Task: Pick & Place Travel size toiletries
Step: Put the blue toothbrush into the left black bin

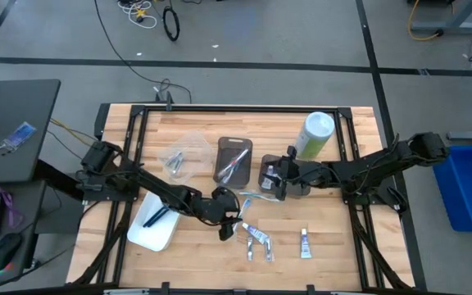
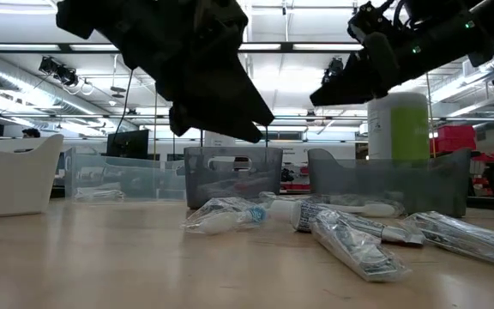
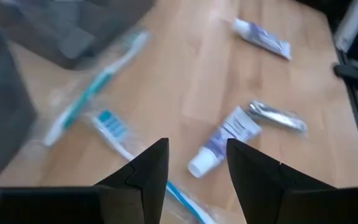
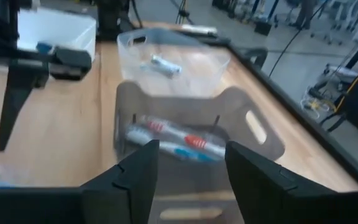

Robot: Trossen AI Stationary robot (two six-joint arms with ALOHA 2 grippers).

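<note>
A wooden table holds a sorting job that looks partly done. Loose toiletries remain at the near middle: a wrapped toothbrush [image 3: 98,87], a small white-and-blue tube [image 3: 224,140], a silvery packet [image 3: 277,116] and another tube [image 1: 306,243] set apart. The left gripper [image 1: 229,223] hovers just above this pile, fingers spread and empty. The right gripper [image 1: 279,176] hangs over a dark bin [image 1: 279,187], fingers also apart and empty. Another dark bin [image 4: 185,124] already holds wrapped toothbrushes [image 4: 173,142]; a clear bin [image 4: 173,53] holds a small packet [image 4: 165,65]; a white tray [image 1: 156,223] holds a dark blue item [image 1: 156,215].
</note>
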